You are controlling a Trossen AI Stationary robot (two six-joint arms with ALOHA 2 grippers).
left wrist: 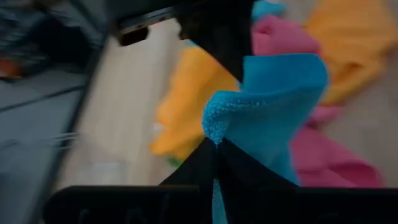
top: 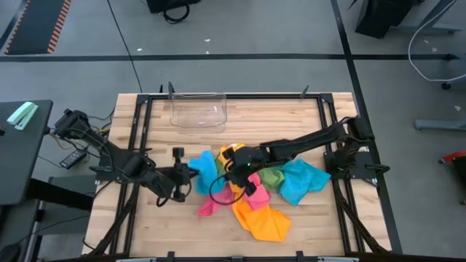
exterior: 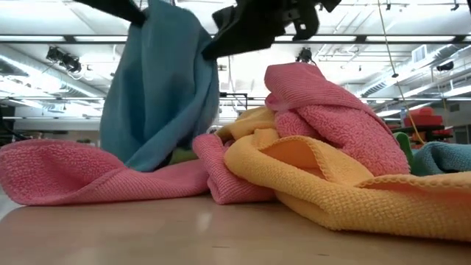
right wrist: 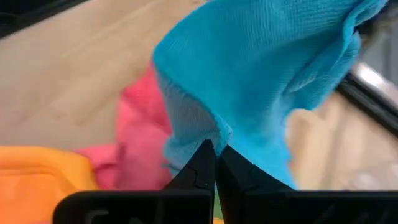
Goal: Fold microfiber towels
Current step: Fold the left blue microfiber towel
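The microfiber towels are lying in a loose heap of blue, pink, orange-yellow and green on the near half of the table, well apart from the clear plastic bin at the far edge. 1 cloth, the blue towel, is hanging above the heap between the 2 arms, its lower folds draping onto a pink one in the low view. The left gripper is pinching one edge of it with its fingers clamped tight, and the right gripper is nipping another edge just as tightly, so both are holding the same cloth. To do this step well, I judge the arms are needing to lift until the cloth is hanging clear of the pile, then draw apart evenly so the top edge is pulling straight, since uneven tension is likely to drag a neighbouring towel along or slip a corner out
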